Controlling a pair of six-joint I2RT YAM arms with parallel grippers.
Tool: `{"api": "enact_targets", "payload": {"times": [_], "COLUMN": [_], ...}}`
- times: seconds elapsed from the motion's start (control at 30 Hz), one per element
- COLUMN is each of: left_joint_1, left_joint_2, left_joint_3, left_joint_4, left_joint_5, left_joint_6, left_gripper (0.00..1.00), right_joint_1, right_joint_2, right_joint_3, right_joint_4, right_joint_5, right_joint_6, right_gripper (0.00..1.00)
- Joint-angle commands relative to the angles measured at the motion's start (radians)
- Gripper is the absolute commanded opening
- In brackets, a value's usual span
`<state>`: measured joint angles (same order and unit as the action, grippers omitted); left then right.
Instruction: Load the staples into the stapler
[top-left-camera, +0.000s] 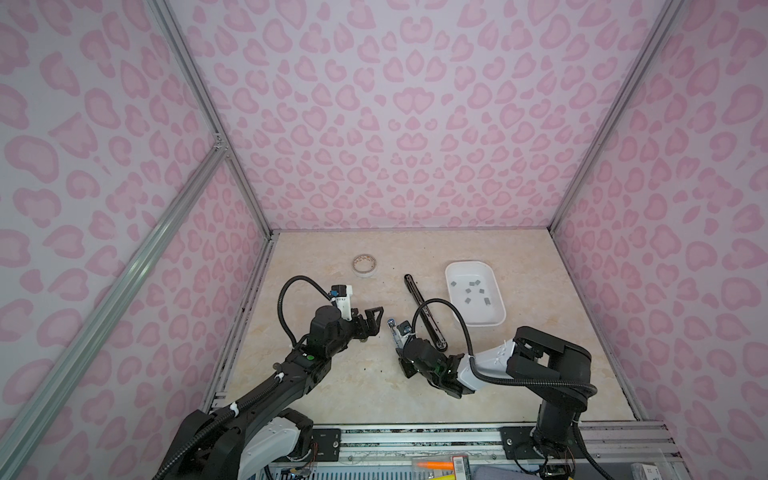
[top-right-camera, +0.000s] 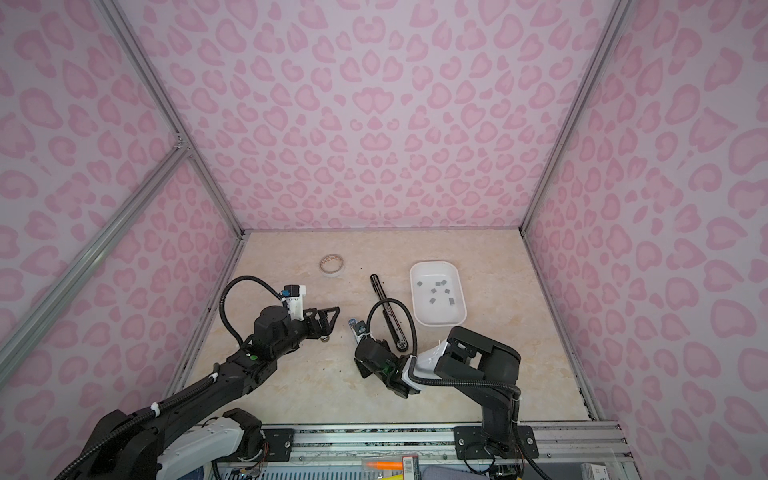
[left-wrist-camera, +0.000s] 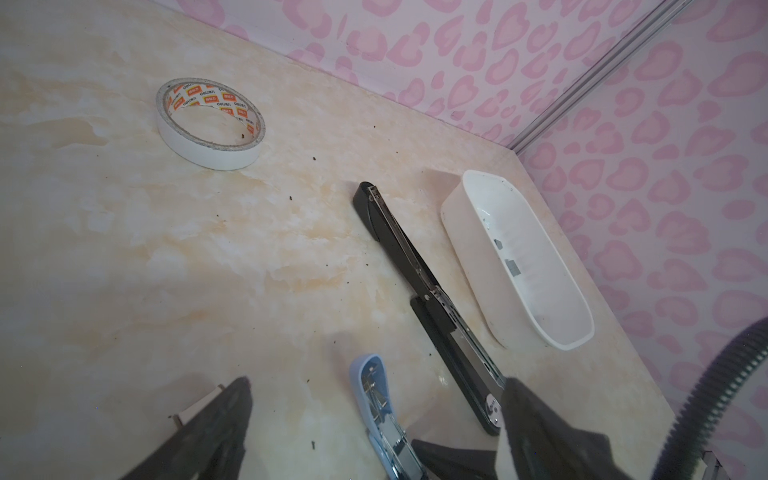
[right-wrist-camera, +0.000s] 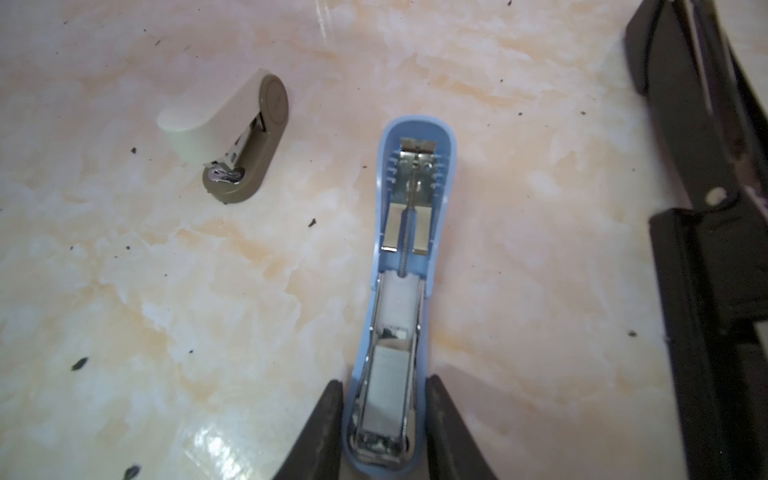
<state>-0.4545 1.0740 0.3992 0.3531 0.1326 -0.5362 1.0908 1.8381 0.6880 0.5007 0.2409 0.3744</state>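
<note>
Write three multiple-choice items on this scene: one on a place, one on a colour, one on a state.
1. Where do the loose staples lie?
A. Inside the tape roll
B. In the tray
C. On the black stapler

2. What colour is the stapler between the right hand's fingers?
A. Red
B. Black
C. Blue

3. How does the left hand stand?
A. Open, gripping nothing
B. Shut on the tape roll
C. Shut on a staple strip

Key:
1 B: both top views show the grey strips scattered inside the white tray.
2 C: the right wrist view shows a light blue body, opened up, between the two dark fingers.
3 A: the left wrist view shows its fingers wide apart, closed on nothing.
</note>
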Motion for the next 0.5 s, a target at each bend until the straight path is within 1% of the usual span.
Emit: {"api": "enact_targets", "payload": {"times": [0.0,0.13,0.23,0.33,0.37,0.47], "left_joint_1": [0.001,0.001,0.001,0.002,0.002,0.001], "left_joint_2": [0.035,0.107,0.173,0.255,0.287,0.371], "left_joint_3": [0.020,0.051,0.072,0.112,0.125,0.164], "left_joint_4": [0.062,0.067,0.071,0.078,0.088,0.105], "left_joint_5": [0.028,0.045,0.010,0.029,0.051,0.085], "left_joint_6": [-0.001,0.001,0.030,0.044,0.038,0.019], "left_gripper": [0.94,0.84,0.75,0.60,0.53,0.41], "right_joint_1": [0.000,-0.002,-0.002,-0.003,-0.003,-0.010], "right_joint_2": [0.014,0.013,0.021,0.026,0.026,0.020], "right_joint_3": [-0.026,-0.011,-0.010,-0.019,-0.019,-0.008], "right_joint_4": [-0.094,-0.108,-0.091,-0.076,-0.076,-0.082], "right_joint_5": [-0.020,-0.023,-0.032,-0.040,-0.040,-0.052], "right_joint_6": [0.021,0.015,0.016,0.021,0.021,0.020], "right_gripper": [0.29,0.28,0.27,0.26,0.26,0.26]}}
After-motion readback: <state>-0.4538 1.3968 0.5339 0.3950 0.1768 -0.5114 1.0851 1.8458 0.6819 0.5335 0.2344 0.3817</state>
